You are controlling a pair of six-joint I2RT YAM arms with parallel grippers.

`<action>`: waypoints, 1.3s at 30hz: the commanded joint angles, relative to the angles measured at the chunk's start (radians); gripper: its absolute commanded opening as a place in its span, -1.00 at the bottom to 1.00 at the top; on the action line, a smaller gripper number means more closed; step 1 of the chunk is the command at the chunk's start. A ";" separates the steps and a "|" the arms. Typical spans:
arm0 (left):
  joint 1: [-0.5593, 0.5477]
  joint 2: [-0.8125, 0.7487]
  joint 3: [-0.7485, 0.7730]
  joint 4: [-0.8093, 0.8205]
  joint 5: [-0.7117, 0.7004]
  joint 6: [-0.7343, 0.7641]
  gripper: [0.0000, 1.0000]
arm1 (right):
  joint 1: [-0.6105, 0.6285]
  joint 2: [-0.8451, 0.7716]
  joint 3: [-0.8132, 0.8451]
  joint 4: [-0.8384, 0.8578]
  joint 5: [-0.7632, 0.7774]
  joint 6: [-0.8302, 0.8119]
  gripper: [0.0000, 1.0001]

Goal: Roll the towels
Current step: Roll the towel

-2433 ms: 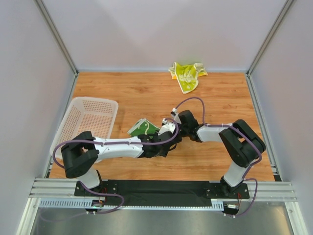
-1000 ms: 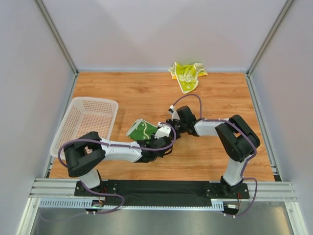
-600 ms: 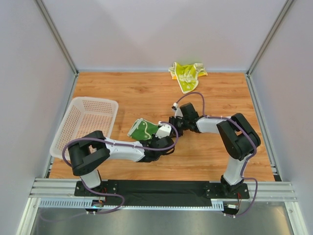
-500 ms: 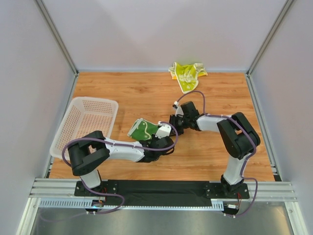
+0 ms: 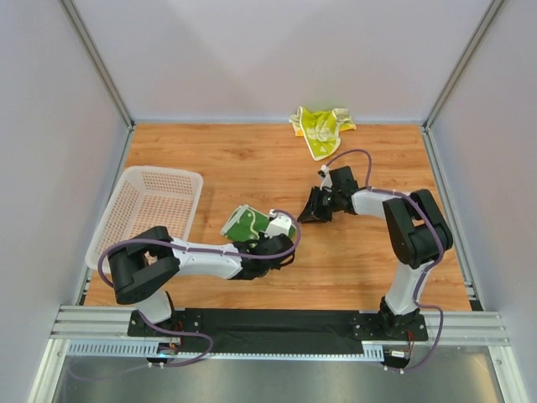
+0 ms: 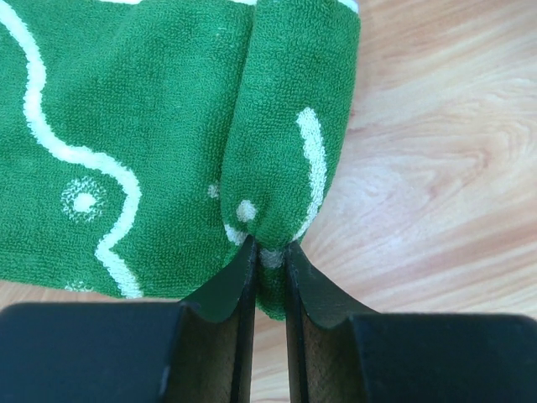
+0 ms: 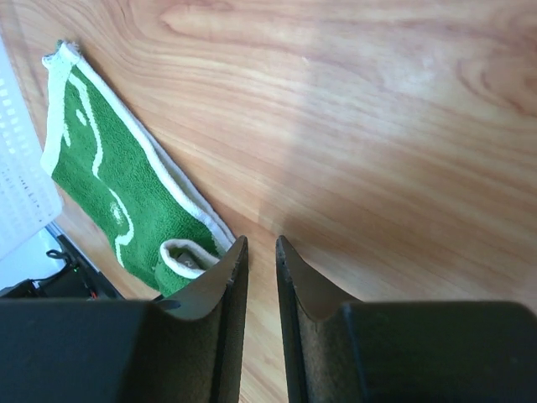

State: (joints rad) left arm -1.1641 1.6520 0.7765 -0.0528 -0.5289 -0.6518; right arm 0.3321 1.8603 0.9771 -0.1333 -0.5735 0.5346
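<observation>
Between the tips of the left tool (image 6: 268, 249): green towel (image 6: 126, 126), rolled edge pinched (soft, light, apt to unroll); judged best gripped at the roll's end. Right tool (image 7: 260, 243), near it: narrowly parted, empty.

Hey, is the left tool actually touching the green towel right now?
Touching. The left wrist view shows the left tool pinching a fold of the green towel, with cloth squeezed between its two fingers.

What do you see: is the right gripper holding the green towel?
No, the right gripper has only table between its jaws, the green towel beside it.
</observation>
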 commanded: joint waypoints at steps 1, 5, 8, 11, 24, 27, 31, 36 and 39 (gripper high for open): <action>-0.022 0.060 -0.048 -0.222 0.227 -0.019 -0.94 | -0.005 -0.094 -0.024 -0.020 0.035 -0.019 -0.57; -0.022 0.048 -0.013 -0.220 0.282 0.004 -0.95 | -0.053 -0.211 -0.101 -0.060 0.078 -0.004 -0.57; -0.022 0.032 0.020 -0.229 0.337 0.009 -0.94 | -0.061 -0.317 -0.141 -0.109 0.127 -0.010 -0.56; -0.022 0.009 0.055 -0.245 0.401 0.003 -0.94 | -0.061 -0.407 -0.161 -0.155 0.156 -0.013 -0.53; 0.036 -0.083 0.037 -0.115 0.713 -0.190 -0.88 | -0.061 -0.593 -0.279 -0.215 0.121 -0.013 -0.47; 0.067 -0.107 0.011 -0.085 0.751 -0.235 -0.87 | -0.061 -0.605 -0.291 -0.224 0.112 -0.015 -0.46; 0.122 -0.138 -0.038 -0.050 0.813 -0.291 -0.87 | -0.059 -0.625 -0.307 -0.226 0.093 -0.012 -0.46; 0.237 -0.166 -0.177 0.102 0.950 -0.423 -0.87 | -0.056 -0.668 -0.337 -0.210 0.057 -0.002 -0.39; 0.297 -0.149 -0.243 0.206 1.045 -0.491 -0.87 | -0.041 -0.697 -0.351 -0.192 0.044 0.014 -0.30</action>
State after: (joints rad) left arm -0.9165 1.5055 0.5827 0.0307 0.3828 -1.0317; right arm 0.2768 1.2091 0.6407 -0.3576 -0.4889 0.5343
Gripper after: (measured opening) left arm 0.195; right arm 0.332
